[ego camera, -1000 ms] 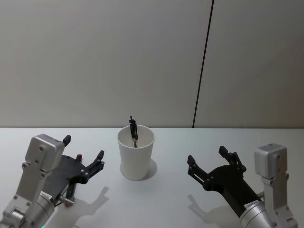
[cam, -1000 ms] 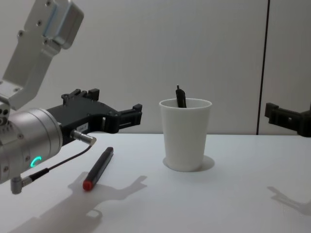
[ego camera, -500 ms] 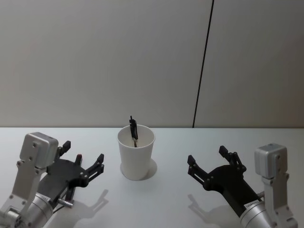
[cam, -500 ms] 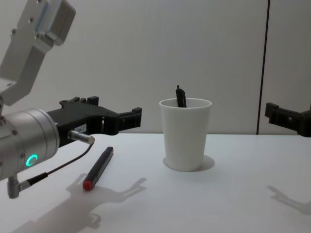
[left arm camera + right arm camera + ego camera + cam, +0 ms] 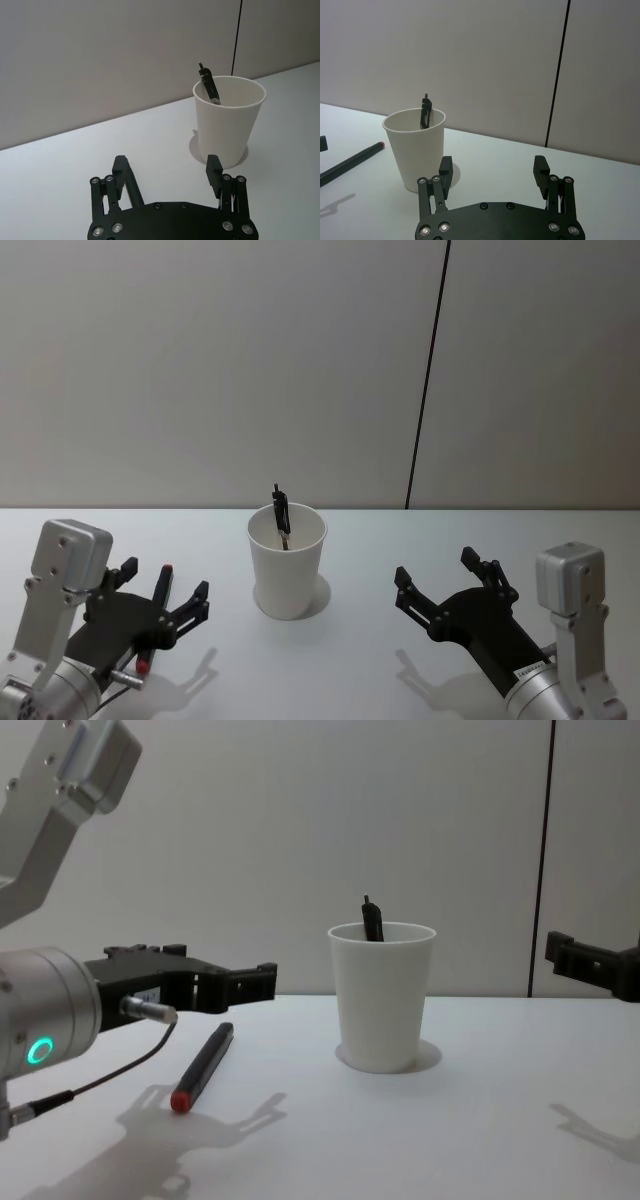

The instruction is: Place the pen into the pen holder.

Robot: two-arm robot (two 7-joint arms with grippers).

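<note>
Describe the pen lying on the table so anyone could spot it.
On the white table stands a plain white paper cup. To the robot's left of it lies a slim black pen; unlike the black pen standing in the cup, it lies flat and has a red end.

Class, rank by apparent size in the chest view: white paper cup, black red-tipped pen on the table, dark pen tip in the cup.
1. white paper cup
2. black red-tipped pen, nearer the camera
3. dark pen tip

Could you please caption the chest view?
Open left gripper above red-tipped pen; second pen in paper cup; right gripper open at right edge.
</note>
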